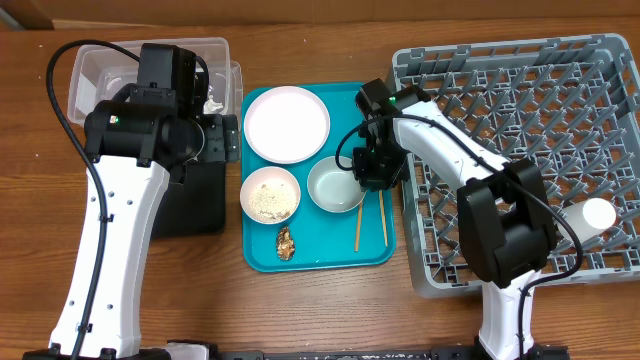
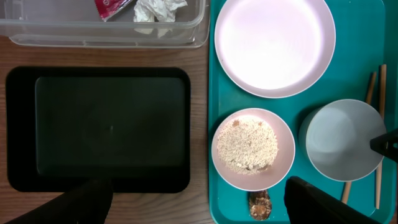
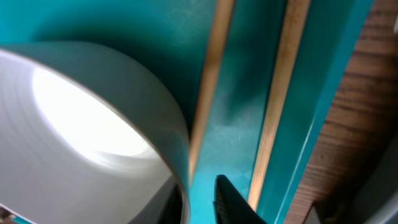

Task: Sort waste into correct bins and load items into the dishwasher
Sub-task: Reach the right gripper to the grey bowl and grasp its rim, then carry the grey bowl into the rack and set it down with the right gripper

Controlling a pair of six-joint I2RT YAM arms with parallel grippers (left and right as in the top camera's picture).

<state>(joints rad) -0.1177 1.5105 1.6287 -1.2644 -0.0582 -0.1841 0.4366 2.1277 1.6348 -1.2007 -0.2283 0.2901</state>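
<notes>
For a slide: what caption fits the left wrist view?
Rice bowl, pale bowl and plate on teal tray; wrapper and napkin in clear tub.

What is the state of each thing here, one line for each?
plate: empty, on teal tray.
rice bowl: holds rice.
pale bowl: empty.
black tray: empty.
tub: holds wrapper and napkin.
cup: in rack.
chopsticks: flat on teal tray.
left gripper: open.
right gripper: at pale bowl's rim, grip unclear.

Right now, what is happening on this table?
The right hand is down at the rim of the empty pale bowl on the teal tray, beside the chopsticks; a grip is not clear. The left hand hangs open by the black tray. The red wrapper and napkin lie in the clear tub, a white cup in the grey rack.
</notes>
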